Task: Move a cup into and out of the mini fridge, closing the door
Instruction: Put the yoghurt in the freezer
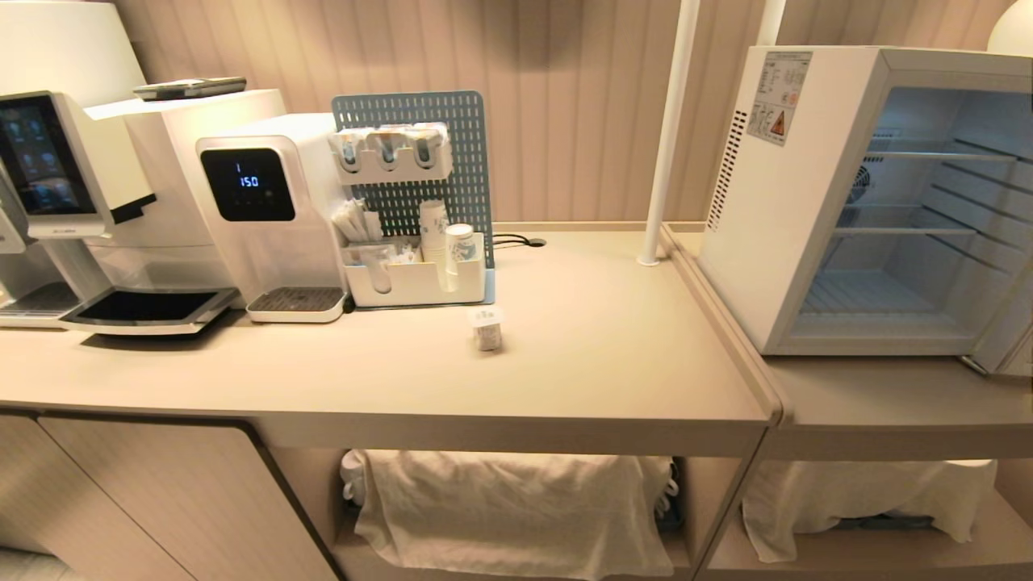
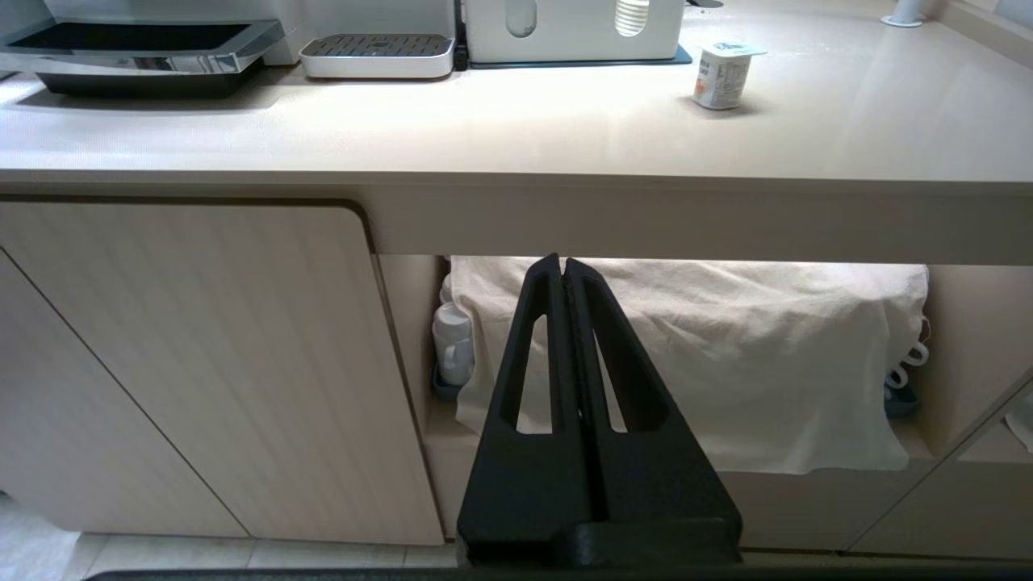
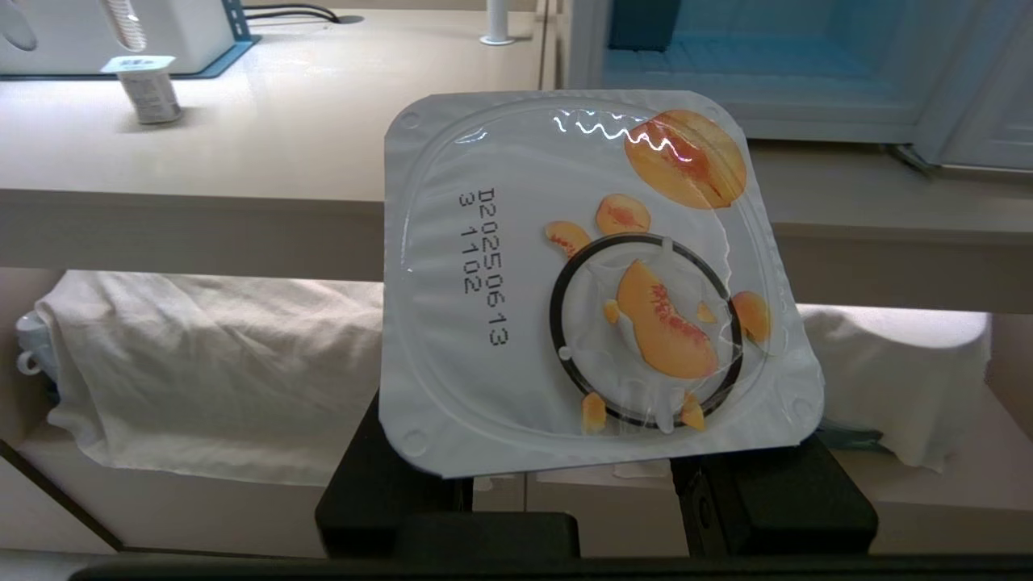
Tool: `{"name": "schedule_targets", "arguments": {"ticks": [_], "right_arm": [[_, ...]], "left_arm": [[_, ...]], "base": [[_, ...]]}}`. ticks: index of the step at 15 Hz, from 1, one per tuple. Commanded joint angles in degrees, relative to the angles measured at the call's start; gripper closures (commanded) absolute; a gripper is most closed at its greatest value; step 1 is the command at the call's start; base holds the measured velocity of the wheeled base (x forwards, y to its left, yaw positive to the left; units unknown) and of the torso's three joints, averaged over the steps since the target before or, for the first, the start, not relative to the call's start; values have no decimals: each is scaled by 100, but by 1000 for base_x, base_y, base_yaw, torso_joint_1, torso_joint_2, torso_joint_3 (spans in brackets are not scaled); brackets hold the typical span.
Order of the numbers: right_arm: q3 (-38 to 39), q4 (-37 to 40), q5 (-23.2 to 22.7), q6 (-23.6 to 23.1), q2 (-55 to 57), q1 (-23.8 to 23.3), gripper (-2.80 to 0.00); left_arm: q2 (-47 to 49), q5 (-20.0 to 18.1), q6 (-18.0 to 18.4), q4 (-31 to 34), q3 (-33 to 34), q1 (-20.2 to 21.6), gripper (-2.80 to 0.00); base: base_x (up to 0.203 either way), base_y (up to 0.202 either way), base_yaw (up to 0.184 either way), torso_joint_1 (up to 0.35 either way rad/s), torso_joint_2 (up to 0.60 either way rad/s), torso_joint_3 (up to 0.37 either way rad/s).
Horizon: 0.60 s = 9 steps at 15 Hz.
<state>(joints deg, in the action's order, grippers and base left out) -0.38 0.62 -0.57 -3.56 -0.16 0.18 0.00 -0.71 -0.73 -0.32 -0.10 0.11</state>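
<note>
- Mini fridge point(image 1: 787, 210): stands on the lower worktop point(image 1: 888, 403) at the robot's right, wire shelves bare. Its door point(image 1: 1005, 339) is swung open, and only an edge of it shows at the fridge's far right.
- Main worktop point(image 1: 597, 355): carries a second sealed cup point(image 1: 487, 328), upright, in front of the white organiser point(image 1: 416, 282) and well apart from the fridge.
- Cup in hand point(image 3: 593, 282): a small sealed yoghurt-type cup with a peach-printed foil lid. Judged light, with thin plastic walls that dent under pressure; the foil is puncture-prone. Take hold across the body below the rim, never on the lid, and keep it level.
- Right gripper point(image 3: 569, 492): jaws part-closed on this cup, one finger each side of the body, lid facing the wrist camera. It is held below worktop level, short of the fridge opening.
- Left gripper point(image 2: 563, 278): parked low before the cabinet front, jaws pressed together, empty.
</note>
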Motion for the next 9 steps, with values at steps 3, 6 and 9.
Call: {"name": "schedule_targets", "arguments": {"ticks": [3,6,9], "right_arm": [[-6,8,-4,-4,16,-1,0],[-6,8,-4,-7,16,-1,0],[-6,8,-4,-4,16,-1,0]], "left_arm": [[0,0,3,-3,1,7,0],[0,0,3,-3,1,7,0],[0,0,-5,-3,1,7,0]], "base": [[0,-190,-2,5,1,1],[0,-194,-1,5,1,3],[0,-197,-1,4,4,3]]}}
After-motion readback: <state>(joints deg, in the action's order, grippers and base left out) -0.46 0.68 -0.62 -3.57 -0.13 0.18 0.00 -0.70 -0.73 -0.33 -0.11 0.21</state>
